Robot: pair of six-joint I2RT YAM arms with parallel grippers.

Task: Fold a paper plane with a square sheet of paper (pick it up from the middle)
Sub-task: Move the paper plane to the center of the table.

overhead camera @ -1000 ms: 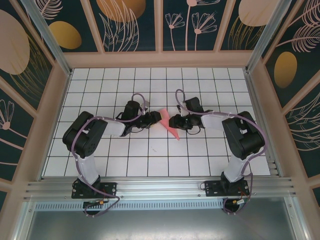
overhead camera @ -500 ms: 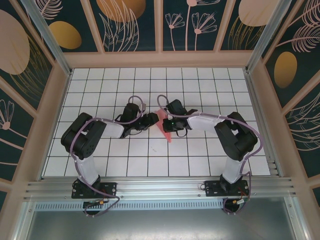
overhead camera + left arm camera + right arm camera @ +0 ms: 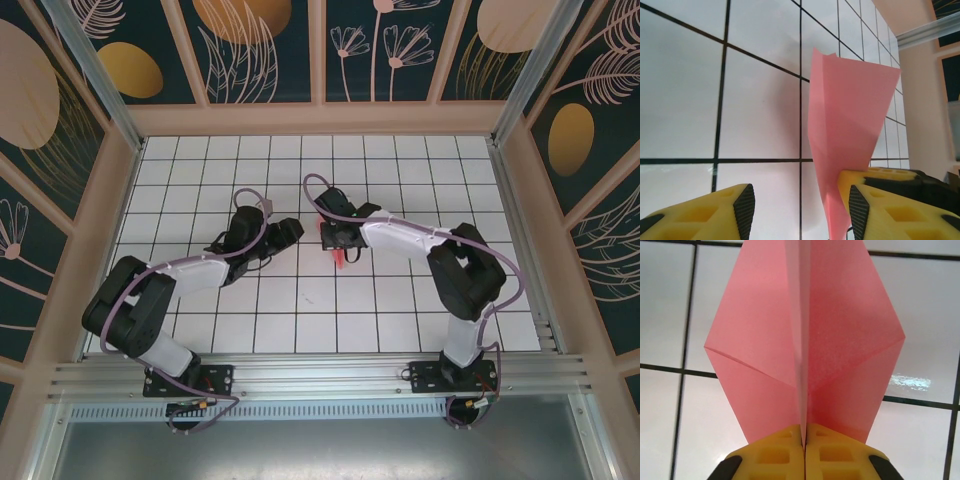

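The square sheet of paper is folded into a salmon-pink paper plane (image 3: 805, 335), a narrow dart with a centre crease. My right gripper (image 3: 804, 440) is shut on that crease, and the wings spread to both sides above the white tiles. From above, the plane (image 3: 342, 253) pokes out under the right gripper (image 3: 336, 244) near the table's middle. My left gripper (image 3: 289, 232) sits just left of it, open. In the left wrist view the plane (image 3: 850, 115) runs down between the open left gripper's (image 3: 800, 205) yellow fingers (image 3: 735, 212), close against the right one, not clamped.
The white grid table (image 3: 300, 320) has free tiles all round the grippers. Pink-framed patterned walls (image 3: 110, 210) close in the left, back and right sides. An aluminium rail (image 3: 320, 375) with both arm bases runs along the near edge.
My right gripper has closed on the plane's crease. The left arm's elbow has swung out to the lower left, and its gripper has drawn back a little.
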